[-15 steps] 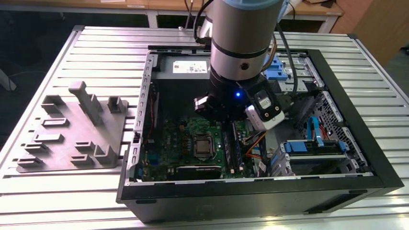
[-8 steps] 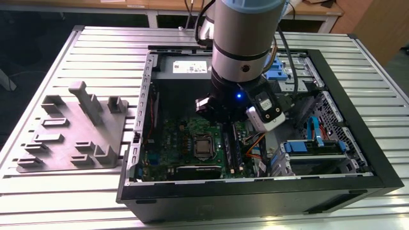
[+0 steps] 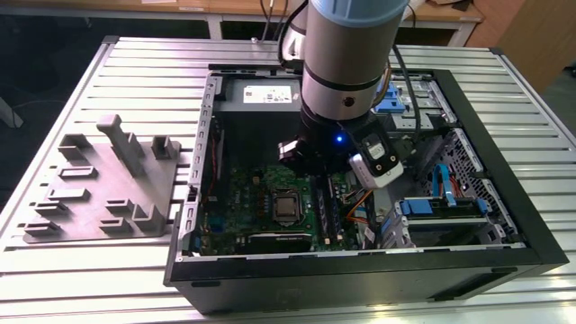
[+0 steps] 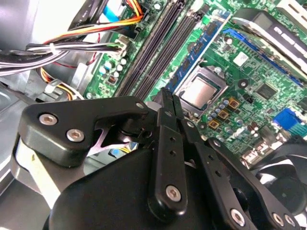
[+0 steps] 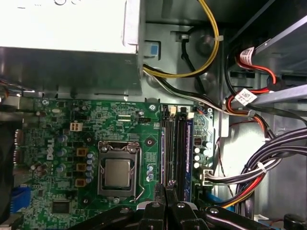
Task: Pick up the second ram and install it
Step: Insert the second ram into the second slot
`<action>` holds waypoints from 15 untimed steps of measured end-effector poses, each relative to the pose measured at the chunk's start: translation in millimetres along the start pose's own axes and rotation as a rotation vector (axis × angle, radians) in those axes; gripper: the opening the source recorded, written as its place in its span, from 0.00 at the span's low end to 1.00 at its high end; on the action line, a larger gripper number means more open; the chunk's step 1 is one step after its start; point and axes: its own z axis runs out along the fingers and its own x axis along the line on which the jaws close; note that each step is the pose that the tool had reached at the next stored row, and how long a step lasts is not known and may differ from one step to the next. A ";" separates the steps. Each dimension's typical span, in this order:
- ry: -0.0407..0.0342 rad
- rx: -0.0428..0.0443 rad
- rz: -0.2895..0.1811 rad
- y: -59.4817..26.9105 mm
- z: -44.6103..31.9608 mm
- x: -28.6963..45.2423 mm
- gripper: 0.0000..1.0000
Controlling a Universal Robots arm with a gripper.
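Note:
My gripper [image 4: 169,103] [image 5: 165,189] is down inside the open computer case [image 3: 504,202], hanging over the green motherboard [image 5: 96,120] [image 3: 236,196]. Its black fingertips are pressed together and nothing shows between them. They hover just above the long black slots [image 5: 175,153] [image 4: 158,52], beside the metal processor socket [image 5: 117,172] [image 4: 201,91]. A long thin bluish board [image 5: 189,158] [image 4: 201,52] stands seated along the outer side of those slots. I cannot tell whether it is the second ram.
Bundled black, yellow and red cables [image 5: 268,172] [image 4: 72,43] run close beside the slots. The grey power-supply box [image 5: 67,38] [image 3: 270,94] sits at the case's far end, and blue drive brackets [image 3: 441,209] at the exterior view's right. The grey moulded holder tray [image 3: 99,189] lies outside the case.

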 end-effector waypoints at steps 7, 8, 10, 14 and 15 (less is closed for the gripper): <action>0.0000 -0.0001 0.000 -0.4 3.8 -7.5 0.12; 0.0000 -0.0001 0.000 -0.4 4.6 -7.7 0.12; 0.0000 -0.0004 0.000 -0.6 7.5 -7.6 0.12; -0.0001 -0.0010 0.000 -0.9 13.6 -7.8 0.12; 0.0000 -0.0014 0.000 -0.8 14.0 -7.9 0.12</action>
